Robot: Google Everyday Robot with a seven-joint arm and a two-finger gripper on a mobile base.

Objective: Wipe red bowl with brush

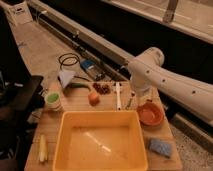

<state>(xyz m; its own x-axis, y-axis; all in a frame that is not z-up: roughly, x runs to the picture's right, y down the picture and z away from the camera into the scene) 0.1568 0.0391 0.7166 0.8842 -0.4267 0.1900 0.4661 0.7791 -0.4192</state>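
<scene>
1. Looking like pale, matt wood: the desk [80, 104].
2. Shining as smooth, glossy plastic: the red bowl [150, 115] and the yellow tub [95, 116].
3. Hanging well above the desk, under a smooth white arm shell [150, 70]: the tool [144, 98].
</scene>
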